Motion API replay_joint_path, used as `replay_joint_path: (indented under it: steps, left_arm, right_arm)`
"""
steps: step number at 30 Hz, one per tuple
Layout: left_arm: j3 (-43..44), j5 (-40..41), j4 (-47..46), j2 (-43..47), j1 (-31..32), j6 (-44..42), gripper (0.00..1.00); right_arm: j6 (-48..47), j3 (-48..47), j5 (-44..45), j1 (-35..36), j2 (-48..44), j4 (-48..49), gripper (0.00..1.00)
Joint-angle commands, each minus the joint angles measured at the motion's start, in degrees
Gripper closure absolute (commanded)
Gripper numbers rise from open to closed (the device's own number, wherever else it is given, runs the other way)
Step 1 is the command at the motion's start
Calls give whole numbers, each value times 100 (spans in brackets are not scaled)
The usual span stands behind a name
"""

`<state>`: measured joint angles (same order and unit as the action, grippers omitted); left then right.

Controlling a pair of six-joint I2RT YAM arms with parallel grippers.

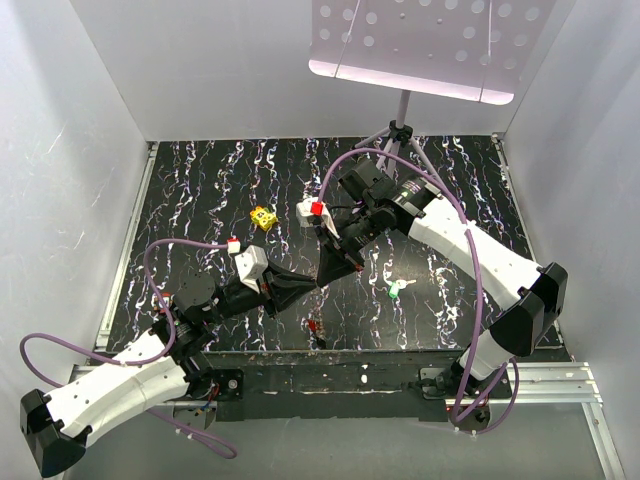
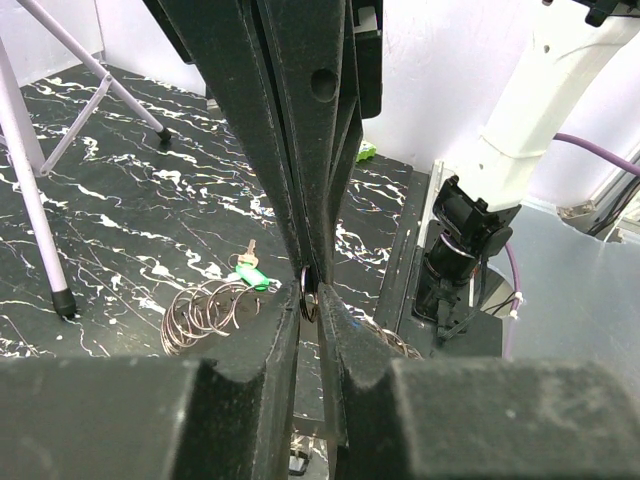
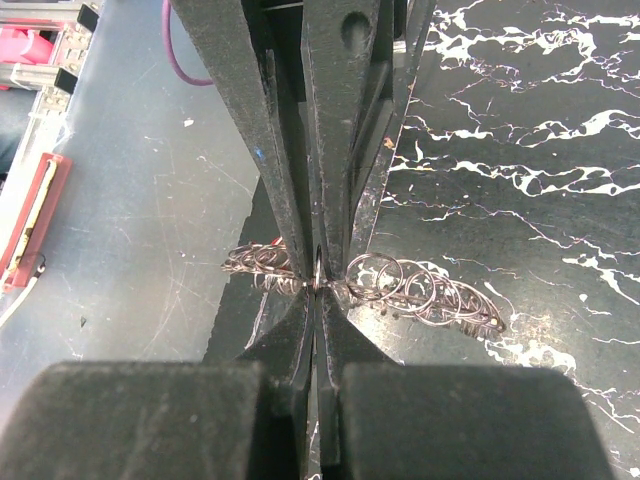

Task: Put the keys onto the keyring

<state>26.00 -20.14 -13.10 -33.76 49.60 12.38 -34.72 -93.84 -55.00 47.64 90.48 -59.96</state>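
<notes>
Keyring: a thin silver wire ring held in mid-air above the black marbled table, caught where the tips of two pincers meet nose to nose. The left pincer reaches in from the left. Its fingers are drawn in to a narrow slit, and the ring sits edge-on right at their tips, pinched between them. The right pincer comes down from the far right. Its fingers are fully closed and grip the same ring from the opposite side. The two sets of fingertips almost touch, with only the ring between them.

On the table below the pincers, by the near edge, lies a string of linked rings. A small red key lies next to it, too small to make out in detail. Off to the right of the pincers, a green key lies flat on the table, well clear of both pincers. Farther back, left of the right arm, sits a yellow block. A grey tripod stand rises at the far edge.
</notes>
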Motion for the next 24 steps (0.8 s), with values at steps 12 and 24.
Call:
replay_joint_path:
  steps: [12, 24]
  left_arm:
    - [186, -25, 133, 36, -30, -140, 100]
    - [-59, -25, -148, 238, -21, -359, 100]
  right_arm:
    - [-44, 6, -248, 9, -232, 11, 99]
    - [-395, -125, -389, -18, -285, -296, 55]
